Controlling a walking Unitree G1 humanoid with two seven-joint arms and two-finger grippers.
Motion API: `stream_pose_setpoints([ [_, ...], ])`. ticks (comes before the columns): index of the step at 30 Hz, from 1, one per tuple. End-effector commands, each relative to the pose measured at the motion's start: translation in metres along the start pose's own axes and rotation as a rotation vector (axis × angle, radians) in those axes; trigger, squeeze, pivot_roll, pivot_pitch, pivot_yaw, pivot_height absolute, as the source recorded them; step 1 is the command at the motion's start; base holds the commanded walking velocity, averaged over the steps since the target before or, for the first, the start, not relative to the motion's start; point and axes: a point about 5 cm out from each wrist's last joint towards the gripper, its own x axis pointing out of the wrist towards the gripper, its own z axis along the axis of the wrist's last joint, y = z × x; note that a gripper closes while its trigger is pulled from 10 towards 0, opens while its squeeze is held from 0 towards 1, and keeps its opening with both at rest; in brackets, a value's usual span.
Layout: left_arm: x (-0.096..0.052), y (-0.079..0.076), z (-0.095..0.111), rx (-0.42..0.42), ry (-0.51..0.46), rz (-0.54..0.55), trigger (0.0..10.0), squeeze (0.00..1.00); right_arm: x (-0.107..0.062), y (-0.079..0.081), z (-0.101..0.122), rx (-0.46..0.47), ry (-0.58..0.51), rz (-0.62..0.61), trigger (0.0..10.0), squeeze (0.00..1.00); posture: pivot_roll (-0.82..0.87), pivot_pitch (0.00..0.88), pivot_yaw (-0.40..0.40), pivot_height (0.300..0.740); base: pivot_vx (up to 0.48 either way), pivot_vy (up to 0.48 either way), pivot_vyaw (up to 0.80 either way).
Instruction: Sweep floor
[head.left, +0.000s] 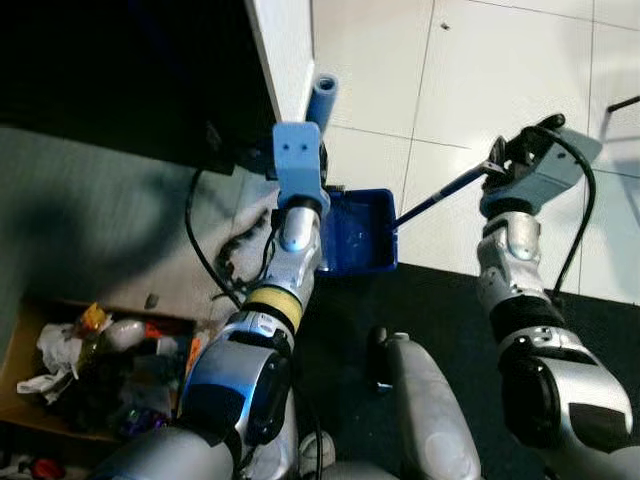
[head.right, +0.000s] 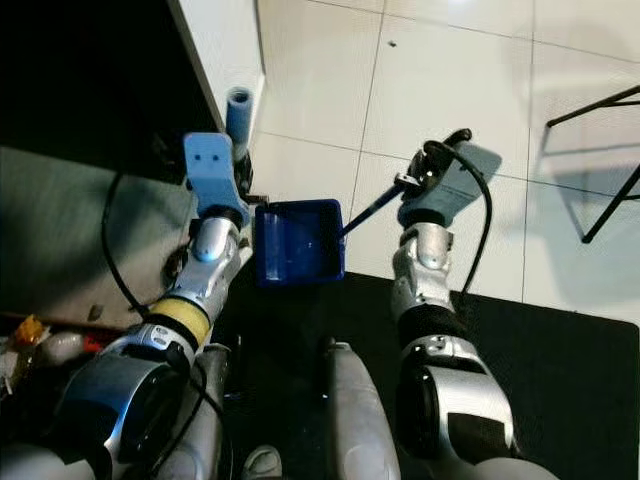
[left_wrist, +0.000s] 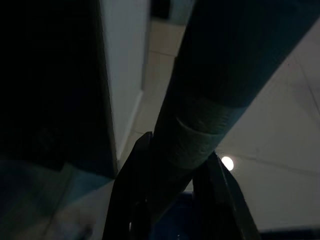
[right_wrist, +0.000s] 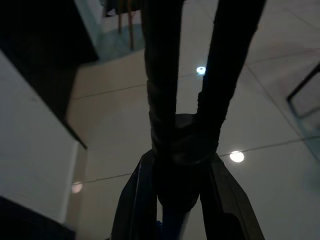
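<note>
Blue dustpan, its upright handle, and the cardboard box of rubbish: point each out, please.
blue dustpan (head.right: 298, 243), right eye view, on the inside of its pan.
upright handle (head.left: 322, 97), left eye view, on the light blue top end.
cardboard box (head.left: 22, 345), left eye view, on its near-left wall.

Blue dustpan (head.right: 298, 243) above floor edge, thin dark handle (head.right: 372, 211) beside it
</note>
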Motion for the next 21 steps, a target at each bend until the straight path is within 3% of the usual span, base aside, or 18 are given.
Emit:
stream_pose_setpoints([
  [1,-0.013,-0.071,-0.003,-0.275,0.079,-0.085,10.0,0.00,-0.007,-0.007,-0.016,0.008,0.079,-0.031,10.0,0.00,-0.02,0.398,-0.005,0.740,0.000,0.000,0.00],
  [4,-0.006,-0.084,0.031,-0.356,0.006,-0.146,10.0,0.00,-0.005,-0.008,-0.015,0.008,0.078,-0.036,10.0,0.00,-0.01,0.390,-0.002,0.740,0.000,0.000,0.00],
  [8,0.000,-0.079,0.055,-0.420,-0.052,-0.209,10.0,0.00,-0.005,-0.007,-0.014,0.011,0.075,-0.037,10.0,0.00,-0.01,0.388,0.000,0.740,0.000,0.000,0.00],
  [10,0.012,-0.059,0.073,-0.443,-0.075,-0.200,10.0,0.00,-0.004,-0.006,-0.014,0.013,0.076,-0.035,10.0,0.00,-0.01,0.387,-0.003,0.740,0.000,0.000,0.00],
  [13,0.015,-0.053,0.077,-0.443,-0.078,-0.190,10.0,0.00,-0.004,-0.006,-0.014,0.014,0.076,-0.035,10.0,0.00,0.00,0.388,-0.005,0.740,0.000,0.000,0.00],
  [17,0.032,0.000,0.099,-0.323,-0.173,0.080,10.0,0.00,-0.003,-0.003,-0.015,0.019,0.084,-0.023,10.0,0.00,0.01,0.381,-0.012,0.740,0.000,0.000,0.00],
  [21,0.035,0.014,0.113,-0.323,-0.199,0.113,10.0,0.00,-0.002,0.001,-0.015,0.023,0.086,-0.016,10.0,0.00,0.01,0.375,-0.013,0.740,0.000,0.000,0.00],
])
